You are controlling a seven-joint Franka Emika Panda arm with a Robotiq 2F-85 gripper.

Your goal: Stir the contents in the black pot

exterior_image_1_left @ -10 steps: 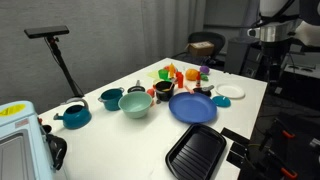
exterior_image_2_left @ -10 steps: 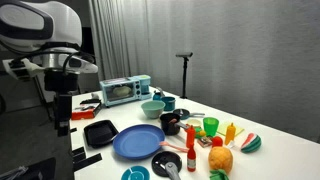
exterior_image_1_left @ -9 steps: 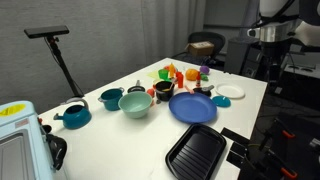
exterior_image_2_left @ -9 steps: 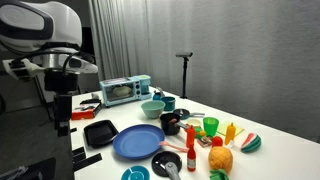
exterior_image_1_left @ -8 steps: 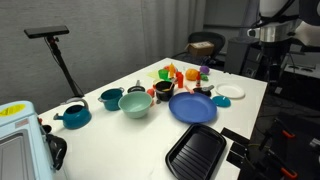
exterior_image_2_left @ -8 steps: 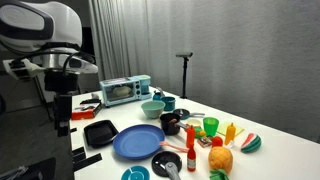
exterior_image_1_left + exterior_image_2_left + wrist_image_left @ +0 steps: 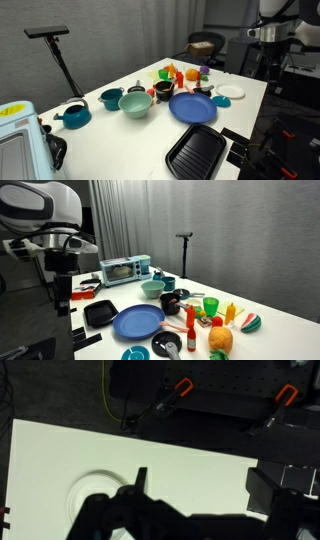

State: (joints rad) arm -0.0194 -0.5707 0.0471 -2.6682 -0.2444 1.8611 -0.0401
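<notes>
Nothing has moved since the earlier frames; arm and tableware keep their places. Gripper point(image 7: 62, 300) hangs off the table's end, fingers apart and empty, well apart from the black pot point(image 7: 163, 90), which stands mid-table near the green bowl point(image 7: 135, 104) and blue plate point(image 7: 193, 107). Stirring is judged not begun: approach, tool pickup and stirring all remain.

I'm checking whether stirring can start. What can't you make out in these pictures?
Contents of the black pot: too small and side-on in both exterior views; outside the wrist view.
The gripper: small and dark in an exterior view; a dark blur in the wrist view.
The toaster oven: cut off by the left edge in an exterior view.
</notes>
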